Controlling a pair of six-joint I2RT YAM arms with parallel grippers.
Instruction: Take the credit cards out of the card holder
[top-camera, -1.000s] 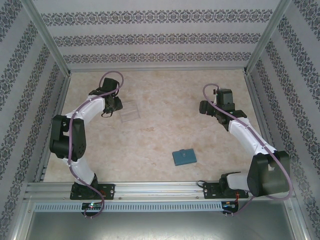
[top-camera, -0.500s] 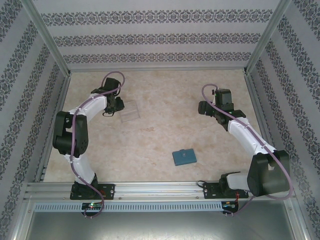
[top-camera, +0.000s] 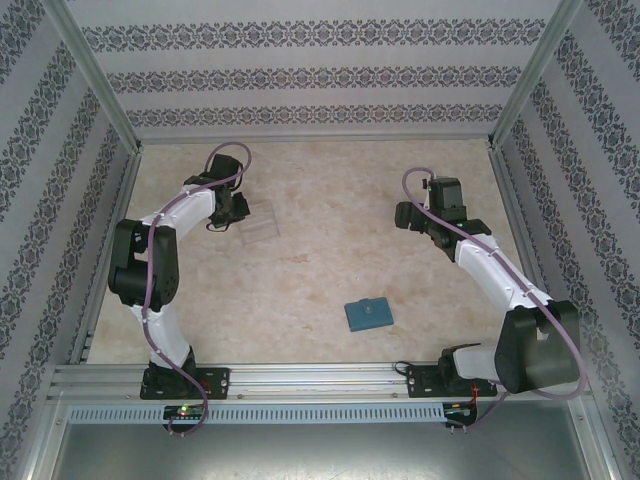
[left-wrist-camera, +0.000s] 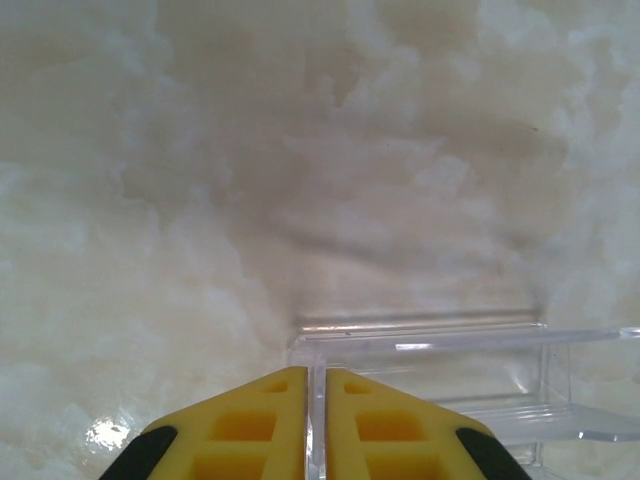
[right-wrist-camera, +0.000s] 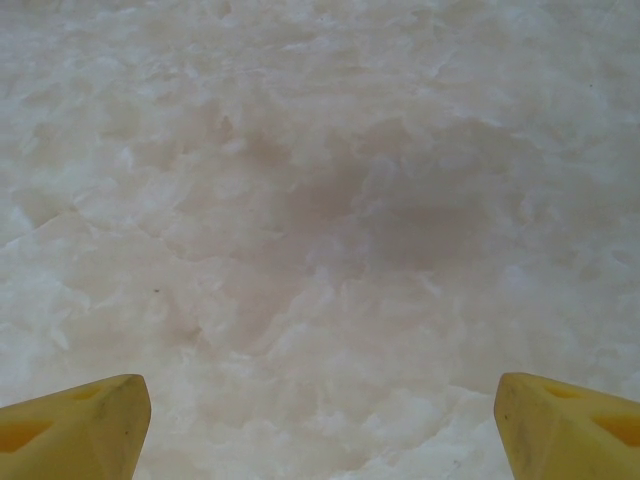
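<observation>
- Top view: the card holder (top-camera: 369, 315) lies flat on the marbled worktop (top-camera: 320, 265), towards the near edge and right of the middle. It is well apart from both arms and nothing touches it. It shows as a single teal rectangle, and whether cards are inside cannot be told from here.
- Top view: the left gripper (top-camera: 232, 208) reaches out over the far left part of the worktop, at the left edge of a clear tray (top-camera: 260, 222). The right gripper (top-camera: 408, 215) hangs over bare worktop on the far right side.
- Left wrist view: the yellow fingers (left-wrist-camera: 250, 430) of the left gripper (left-wrist-camera: 315, 400) stand almost together, with only a narrow slit between them. A thin wall of the clear tray (left-wrist-camera: 450, 375) runs into that slit, so the gripper is pinched on the tray's edge. The rest of the tray extends to the right over the worktop (left-wrist-camera: 300, 150).
- Right wrist view: the fingers (right-wrist-camera: 80, 425) of the right gripper (right-wrist-camera: 320, 400) sit at the two bottom corners, spread wide. It holds nothing and touches nothing, with bare worktop (right-wrist-camera: 320, 150) between the fingers.
</observation>
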